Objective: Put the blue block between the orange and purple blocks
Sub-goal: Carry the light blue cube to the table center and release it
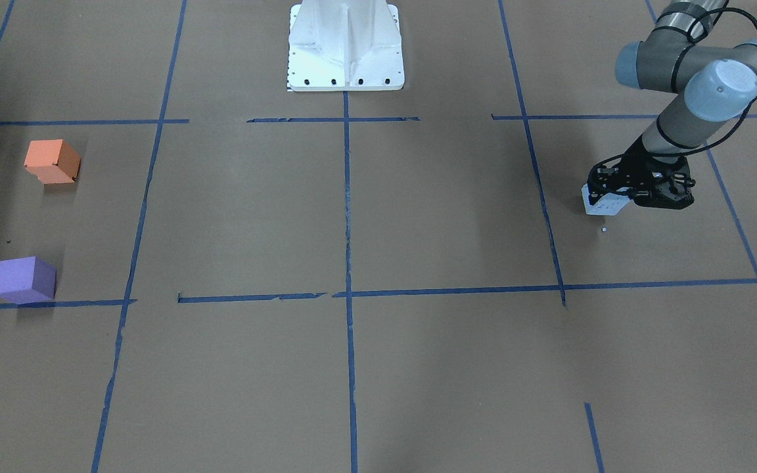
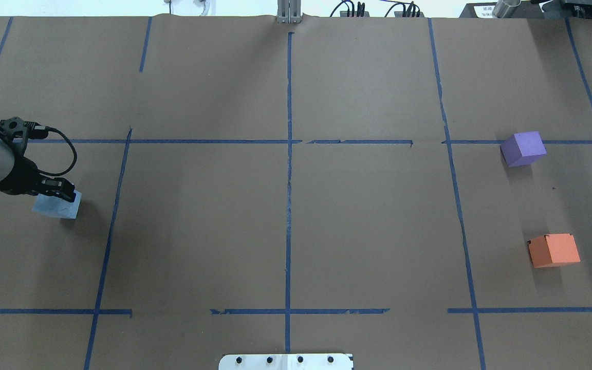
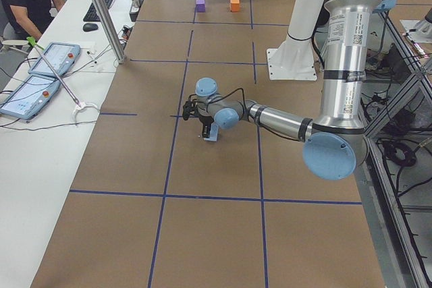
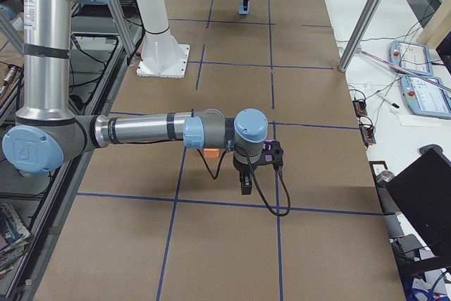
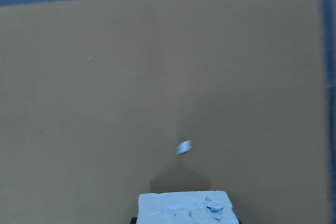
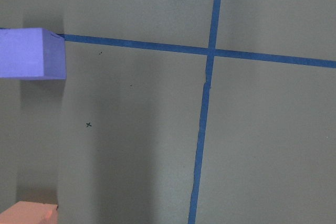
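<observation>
You'll find the left claw (image 2: 59, 195) clamped on the blue block (image 2: 57, 207), a pale, chalky cube with a chipped, cracked face. It sits at the left side of the paper-covered surface (image 2: 198, 221), well apart from the matte orange block (image 2: 554, 250) and purple block (image 2: 523, 148) at the right. A small pale flake (image 5: 184, 147) lies on the brown paper nearby. The left wrist view cuts off the blue block's lower part. The right claw (image 4: 246, 187) shows only from the side, so I cannot tell its state.
</observation>
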Motion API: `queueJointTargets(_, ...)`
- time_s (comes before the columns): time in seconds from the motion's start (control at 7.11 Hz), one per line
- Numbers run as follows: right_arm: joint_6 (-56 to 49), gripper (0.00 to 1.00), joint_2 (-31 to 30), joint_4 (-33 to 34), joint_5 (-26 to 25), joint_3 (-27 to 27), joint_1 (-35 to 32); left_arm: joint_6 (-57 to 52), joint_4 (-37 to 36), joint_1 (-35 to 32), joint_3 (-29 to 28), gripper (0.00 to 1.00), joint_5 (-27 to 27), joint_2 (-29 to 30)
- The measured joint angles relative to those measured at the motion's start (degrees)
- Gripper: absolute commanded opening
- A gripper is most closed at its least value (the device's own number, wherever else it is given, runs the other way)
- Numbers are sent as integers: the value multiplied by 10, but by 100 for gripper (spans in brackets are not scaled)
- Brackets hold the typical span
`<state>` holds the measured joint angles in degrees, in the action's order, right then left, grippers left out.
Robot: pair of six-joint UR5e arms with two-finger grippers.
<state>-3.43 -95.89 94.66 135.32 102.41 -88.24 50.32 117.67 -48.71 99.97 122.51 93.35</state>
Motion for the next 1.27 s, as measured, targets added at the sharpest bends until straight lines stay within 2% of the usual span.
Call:
queueJointTargets(0.28,-1,100,0,0,0,0,0,96,-30,44,19,2,-5,124)
queueJointTargets(0.42,-1,100,1,-1,0,1,0,124,-92,77,18,2,-23,208)
queueJointTargets(0.56,-1,100,2,-1,0,1,2,136,-162,122,6,3,-73,292)
queueJointTargets(0.7,0,100,2,-2,0,3,7,147,-202,169,-25,4,-133,359)
queueJointTargets(0.84,1,100,2,-2,0,3,11,161,-215,198,-73,9,-172,409)
queueJointTargets(0.99,1,100,3,-2,0,3,15,168,-219,211,-121,14,-188,444)
queueJointTargets(1.27,0,100,2,-2,0,3,17,172,-220,218,-164,36,-195,468)
